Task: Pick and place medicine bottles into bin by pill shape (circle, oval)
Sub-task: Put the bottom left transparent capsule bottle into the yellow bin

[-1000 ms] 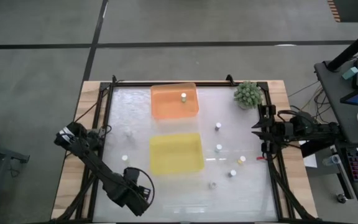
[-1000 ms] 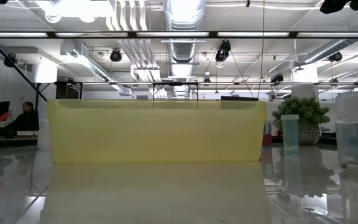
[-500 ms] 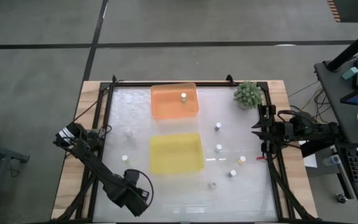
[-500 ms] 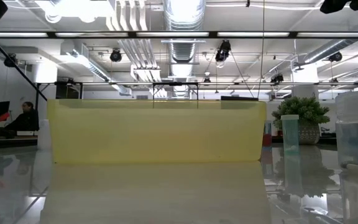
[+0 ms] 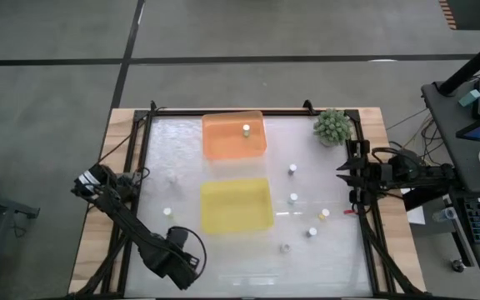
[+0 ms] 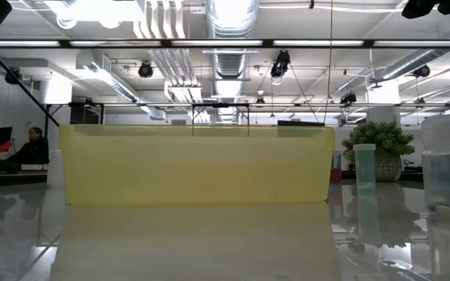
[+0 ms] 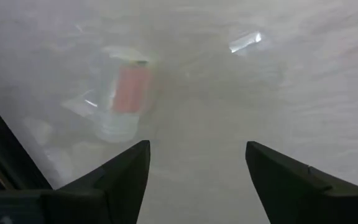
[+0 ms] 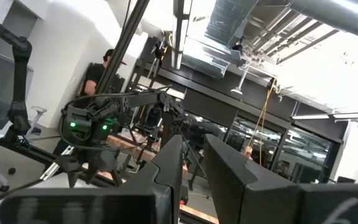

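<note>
Left gripper (image 7: 194,180): fingers spread apart and empty, low over the near-left part of the table; its arm's head sits at the near-left edge in the high view (image 5: 177,258).
Bottle ahead of it (image 7: 124,96): a small capped bottle with a reddish label, just beyond the open fingertips, apart from both; whether it stands upright or tilts I cannot tell.
Doing it well: I'd judge the step to be the approach; centre the gap on the bottle's body, close only once both fingers flank it, and keep low so the cap doesn't tip.
Right gripper (image 8: 191,168): fingers nearly together, empty, parked at the table's right edge.
Other bottles: one in the orange bin (image 5: 246,129); several loose right of the yellow bin (image 5: 237,205); two on the left side (image 5: 167,212).
</note>
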You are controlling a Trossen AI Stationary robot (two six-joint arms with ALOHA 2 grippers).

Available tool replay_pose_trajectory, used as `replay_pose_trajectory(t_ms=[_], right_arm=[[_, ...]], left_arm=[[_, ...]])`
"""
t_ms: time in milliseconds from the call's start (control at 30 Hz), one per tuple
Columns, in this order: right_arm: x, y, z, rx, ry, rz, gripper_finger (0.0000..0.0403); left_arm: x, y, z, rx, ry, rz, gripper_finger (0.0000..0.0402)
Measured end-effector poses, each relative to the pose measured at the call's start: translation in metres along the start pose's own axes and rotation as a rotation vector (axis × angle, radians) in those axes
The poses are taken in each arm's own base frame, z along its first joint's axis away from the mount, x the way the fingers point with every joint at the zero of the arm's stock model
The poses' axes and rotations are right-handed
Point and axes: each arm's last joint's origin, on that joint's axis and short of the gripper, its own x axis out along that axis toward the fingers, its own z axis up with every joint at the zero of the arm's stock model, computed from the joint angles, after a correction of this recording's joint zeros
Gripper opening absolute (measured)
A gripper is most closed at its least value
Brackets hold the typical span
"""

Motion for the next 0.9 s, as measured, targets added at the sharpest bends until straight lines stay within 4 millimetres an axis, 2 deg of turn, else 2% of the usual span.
replay_pose_trajectory(t_ms=[133, 300, 633, 900], right_arm=[[0.000, 0.000, 0.000, 0.000, 0.000, 0.000, 0.0059], [0.000, 0.000, 0.000, 0.000, 0.000, 0.000, 0.0059], [0.000, 0.000, 0.000, -0.004, 0.000, 0.001, 0.0059], [0.000, 0.000, 0.000, -0.005, 0.001, 0.000, 0.0059]], left_arm=[[0.007, 0.009, 0.004, 0.079, -0.027, 0.082, 0.0249], [0.015, 0.025, 0.010, 0.069, -0.071, 0.225, 0.0249], [0.042, 0.035, 0.013, 0.064, -0.032, 0.233, 0.0249], [0.046, 0.039, 0.012, 0.020, -0.022, 0.261, 0.0249]])
